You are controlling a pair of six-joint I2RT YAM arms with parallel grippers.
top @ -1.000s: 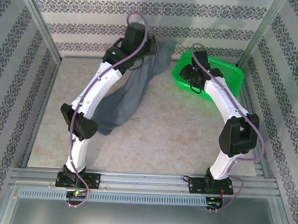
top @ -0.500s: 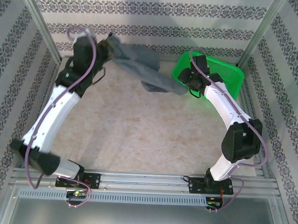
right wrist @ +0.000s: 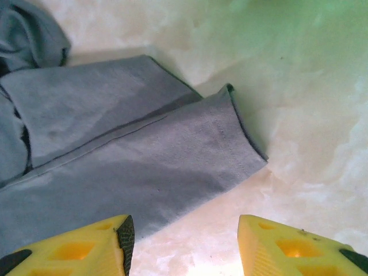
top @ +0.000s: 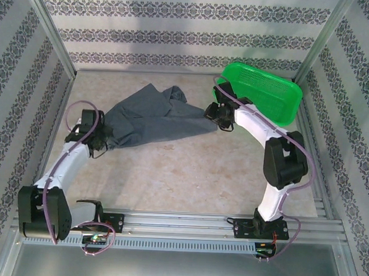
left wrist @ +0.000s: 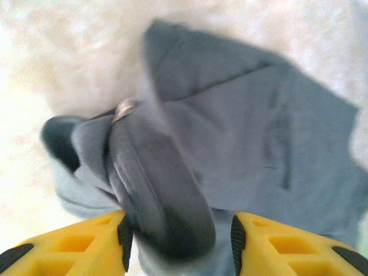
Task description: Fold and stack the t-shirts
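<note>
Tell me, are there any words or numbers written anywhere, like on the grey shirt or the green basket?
No readable text anywhere.
Plain dark slate-grey short-sleeved t-shirt: no print; a small pale tag-like patch shows in the left wrist view, too blurred to read.
Green plastic mesh basket: no label seen.
Patterned wallpaper walls: ornaments only, no letters.

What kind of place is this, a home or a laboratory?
Probably a laboratory test cell: patterned panel walls on metal posts enclose a small table, and two arms are bolted to a rail. A t-shirt lies there.
</note>
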